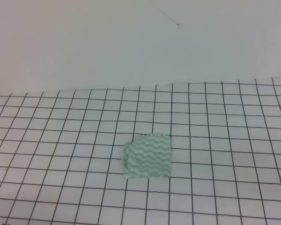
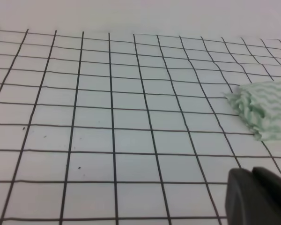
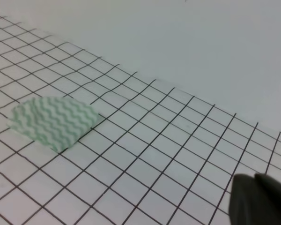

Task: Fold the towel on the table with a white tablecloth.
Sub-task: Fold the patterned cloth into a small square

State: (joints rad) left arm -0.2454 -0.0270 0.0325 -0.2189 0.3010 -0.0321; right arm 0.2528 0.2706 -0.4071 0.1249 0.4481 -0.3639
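Note:
The towel (image 1: 147, 156), pale with green wavy stripes, lies folded into a small squarish packet in the middle of the table, on the white tablecloth (image 1: 61, 122) with its black grid. Neither arm shows in the exterior high view. In the left wrist view the towel (image 2: 264, 110) is at the right edge, its layered folds facing the camera. My left gripper (image 2: 255, 197) is a dark tip low at the right, fingers together, well short of the towel. In the right wrist view the towel (image 3: 54, 122) lies far left. My right gripper (image 3: 257, 199) sits at the bottom right, fingers together, holding nothing.
The grid tablecloth (image 3: 178, 140) covers the whole table and ends at a far edge against a plain pale wall (image 1: 140, 42). A thin dark line (image 1: 166, 16) marks the wall at the top. Nothing but the towel lies on the cloth.

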